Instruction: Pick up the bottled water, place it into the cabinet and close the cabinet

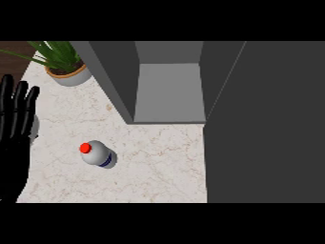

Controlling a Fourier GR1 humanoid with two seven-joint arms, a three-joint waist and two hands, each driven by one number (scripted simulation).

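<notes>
The bottled water (pixel 96 154) stands upright on the marble counter (pixel 157 162), seen from above: a clear body, a red cap and a blue label. Behind it the grey cabinet (pixel 166 90) is open, its inside bare, and its dark door (pixel 274 124) swings out along the right side. At the view's left edge my left hand (pixel 6 128) rests open with its fingers up, a short way left of the bottle and not touching it. My right hand does not show.
A potted plant (pixel 65 64) with green leaves stands at the back left of the counter, beside the cabinet's left wall. The open door covers the counter's right part.
</notes>
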